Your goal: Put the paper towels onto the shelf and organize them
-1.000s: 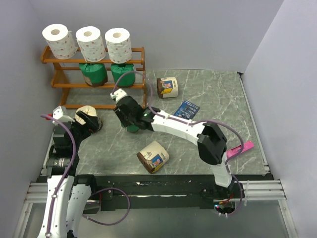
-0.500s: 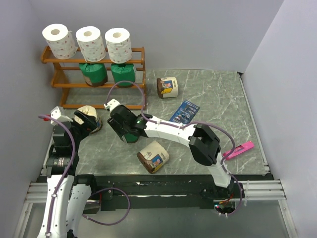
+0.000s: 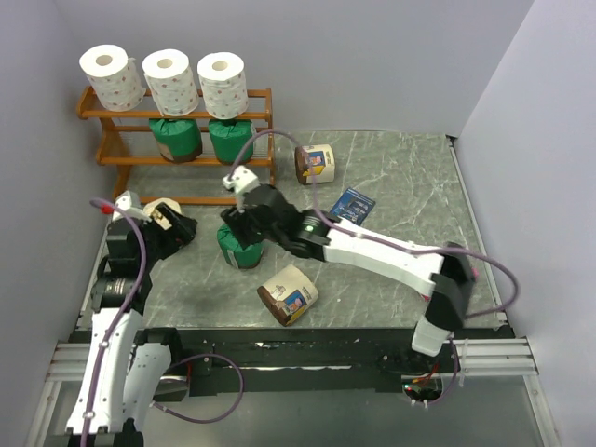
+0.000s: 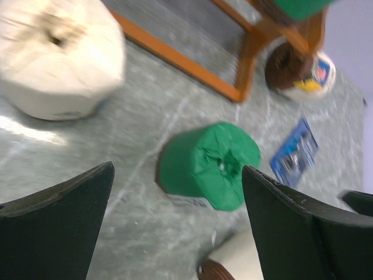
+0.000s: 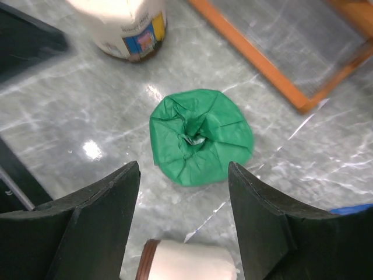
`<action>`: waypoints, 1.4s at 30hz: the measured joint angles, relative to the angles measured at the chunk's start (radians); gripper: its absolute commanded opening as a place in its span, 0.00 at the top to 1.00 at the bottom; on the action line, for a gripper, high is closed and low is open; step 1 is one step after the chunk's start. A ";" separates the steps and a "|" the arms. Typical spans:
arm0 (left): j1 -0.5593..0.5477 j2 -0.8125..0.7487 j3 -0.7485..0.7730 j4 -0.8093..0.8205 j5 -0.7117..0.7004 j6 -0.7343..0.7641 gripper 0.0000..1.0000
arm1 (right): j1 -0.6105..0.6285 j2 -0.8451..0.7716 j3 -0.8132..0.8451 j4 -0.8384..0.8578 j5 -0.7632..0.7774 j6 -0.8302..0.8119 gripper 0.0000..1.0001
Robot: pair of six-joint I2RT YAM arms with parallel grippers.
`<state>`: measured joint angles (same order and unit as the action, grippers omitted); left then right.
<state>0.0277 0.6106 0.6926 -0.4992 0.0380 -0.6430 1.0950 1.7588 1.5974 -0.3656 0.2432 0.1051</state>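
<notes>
Right end effector is now hanging with its jaws apart and gripping nothing. One second ago it was low and clamped around the green-wrapped roll. That roll is now standing free and upright on the worktop, directly beneath the end effector and clear of both fingers, a little nearer the arm bases than before. The right arm is also reaching out straighter than a second ago, with its elbow swung out to the right.

Left end effector is staying spread wide and holding nothing. A cream-wrapped roll is standing upright just ahead of it and to its left; contact is not readable through the motion blur.

Beyond the right end effector, the shelf is carrying three white rolls on its top tier and two green rolls on its middle tier, unchanged. A second cream roll is lying beyond and to the right. A third is lying behind it, nearer the bases. A dark-blue packet is lying to its right.
</notes>
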 measured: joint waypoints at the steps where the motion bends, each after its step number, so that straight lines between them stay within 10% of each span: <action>1: 0.000 0.022 0.000 0.008 0.034 -0.001 0.05 | 0.000 -0.042 -0.033 0.010 0.001 0.000 0.31; 15: -0.263 0.351 0.000 0.126 0.087 -0.085 0.05 | 0.000 -0.541 -0.552 0.089 0.008 0.066 0.31; 42: -0.347 0.602 -0.002 0.235 -0.055 -0.163 0.41 | 0.000 -0.744 -0.652 0.134 0.056 0.066 0.30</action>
<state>-0.3191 1.2125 0.6910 -0.2646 -0.0170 -0.8062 1.0950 1.0149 0.9459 -0.2321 0.2989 0.1711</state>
